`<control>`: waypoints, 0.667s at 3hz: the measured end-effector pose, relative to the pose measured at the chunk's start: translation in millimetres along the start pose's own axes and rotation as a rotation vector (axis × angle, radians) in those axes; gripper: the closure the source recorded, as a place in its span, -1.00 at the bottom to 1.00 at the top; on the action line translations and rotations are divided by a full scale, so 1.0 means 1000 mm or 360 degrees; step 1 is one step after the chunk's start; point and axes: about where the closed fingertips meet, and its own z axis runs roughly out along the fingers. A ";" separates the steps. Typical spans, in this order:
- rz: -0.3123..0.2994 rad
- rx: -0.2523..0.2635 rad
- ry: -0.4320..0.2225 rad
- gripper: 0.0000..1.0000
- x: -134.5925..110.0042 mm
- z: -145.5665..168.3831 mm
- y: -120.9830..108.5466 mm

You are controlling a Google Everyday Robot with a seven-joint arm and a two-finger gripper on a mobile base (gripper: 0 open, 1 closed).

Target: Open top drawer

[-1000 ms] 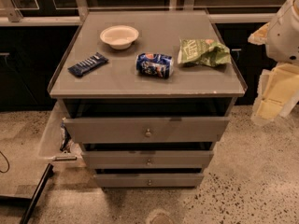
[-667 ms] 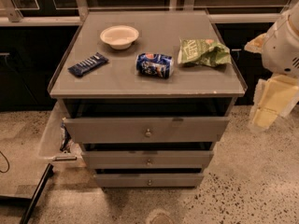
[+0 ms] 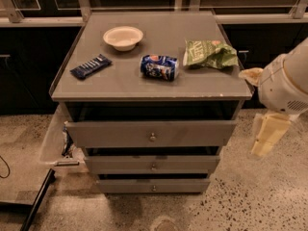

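The top drawer [image 3: 151, 133] is the widest grey front of the three, with a small round metal knob [image 3: 152, 137] at its centre. It stands pulled out a little from the cabinet, with a dark gap above it. Two narrower grey drawers [image 3: 153, 164] sit below it. My arm [image 3: 288, 83] comes in at the right edge. The cream-coloured gripper [image 3: 266, 137] hangs down at the right of the cabinet, about level with the top drawer front and apart from it.
On the cabinet top [image 3: 120, 83] lie a white bowl [image 3: 123, 36], a dark blue snack packet [image 3: 90, 66], a blue can [image 3: 159, 67] on its side and a green chip bag [image 3: 210, 54]. A white bin [image 3: 54, 141] stands against the cabinet's left side.
My arm and gripper have moved down and slightly left along the right side of the cabinet. The drawers and the things on top have not moved.
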 end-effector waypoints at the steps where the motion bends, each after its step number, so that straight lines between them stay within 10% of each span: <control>1: -0.0102 -0.0013 -0.0122 -1.00 0.013 0.031 0.008; 2: -0.0193 -0.0007 -0.0132 -1.00 0.013 0.031 0.008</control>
